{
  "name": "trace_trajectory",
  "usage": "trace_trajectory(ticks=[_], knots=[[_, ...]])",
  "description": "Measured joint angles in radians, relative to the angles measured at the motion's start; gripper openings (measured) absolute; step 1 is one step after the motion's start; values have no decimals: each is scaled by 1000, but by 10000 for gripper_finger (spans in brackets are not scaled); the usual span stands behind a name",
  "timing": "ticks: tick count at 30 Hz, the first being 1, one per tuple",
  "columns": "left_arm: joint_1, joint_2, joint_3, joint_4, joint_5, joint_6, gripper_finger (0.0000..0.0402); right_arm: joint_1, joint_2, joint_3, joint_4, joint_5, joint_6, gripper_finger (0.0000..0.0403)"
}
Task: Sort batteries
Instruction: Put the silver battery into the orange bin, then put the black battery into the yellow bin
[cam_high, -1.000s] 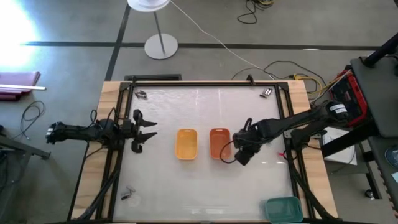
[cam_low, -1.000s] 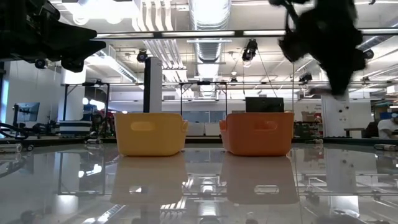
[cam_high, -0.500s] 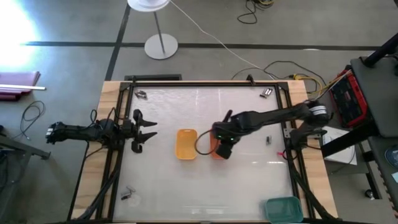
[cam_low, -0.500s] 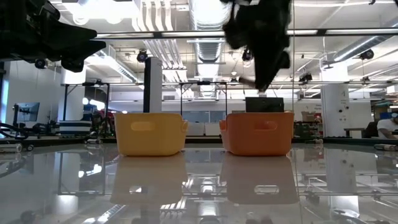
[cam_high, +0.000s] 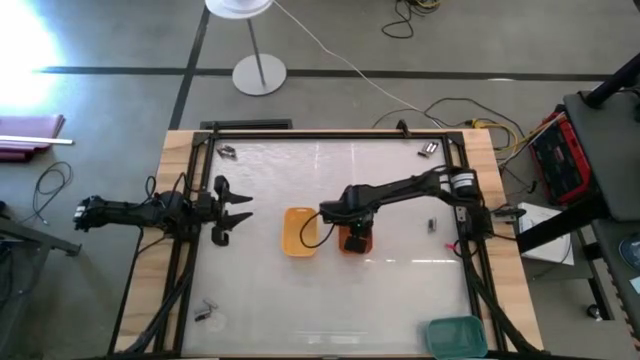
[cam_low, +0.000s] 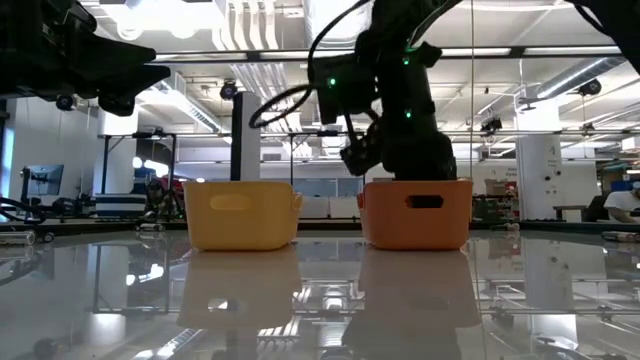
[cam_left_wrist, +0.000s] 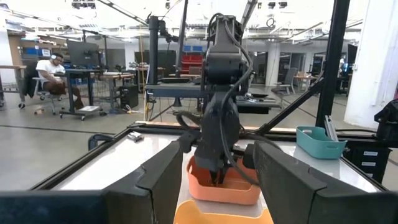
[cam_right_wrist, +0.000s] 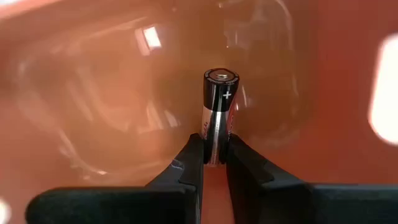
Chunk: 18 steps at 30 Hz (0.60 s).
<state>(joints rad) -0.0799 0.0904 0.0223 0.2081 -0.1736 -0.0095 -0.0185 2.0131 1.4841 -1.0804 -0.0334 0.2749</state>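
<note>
I am holding the right hand (cam_high: 352, 238) low over the orange rectangular plastic tray (cam_high: 361, 243), its two dark fingers (cam_right_wrist: 189, 167) clamped on a small black and silver cylindrical battery (cam_right_wrist: 219, 115). The battery is standing up between the fingertips with its plus end pointing away from the wrist, orange tray wall all around it, so I judge it is inside the tray, not yet let go.

A second ago this arm was off to the right of the orange tray, nearer the worktop's right edge; half a second ago it was crossing over the tray. It is now reaching across the tray, its hand dipping into it in the low view (cam_low: 385, 150). That means the carry is done and the drop is the step in hand; opening the fingers should leave the battery in the tray.

The yellow rectangular plastic tray (cam_high: 299, 231) is sitting just beside the orange one, unmoved. The left hand (cam_high: 228, 209) is waiting near the left edge of the pale glossy worktop (cam_high: 330, 300) with its fingers spread and empty, as it was before. Loose batteries are lying near the worktop's corners (cam_high: 228, 153), and a teal rectangular tray (cam_high: 455, 335) is sitting at the near right corner.
</note>
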Motion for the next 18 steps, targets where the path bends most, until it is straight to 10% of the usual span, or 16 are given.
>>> trace_trajectory(ticks=[18], knots=[[0,0,0,0,0,0,181,12,-160,0,-50,69,150,169]])
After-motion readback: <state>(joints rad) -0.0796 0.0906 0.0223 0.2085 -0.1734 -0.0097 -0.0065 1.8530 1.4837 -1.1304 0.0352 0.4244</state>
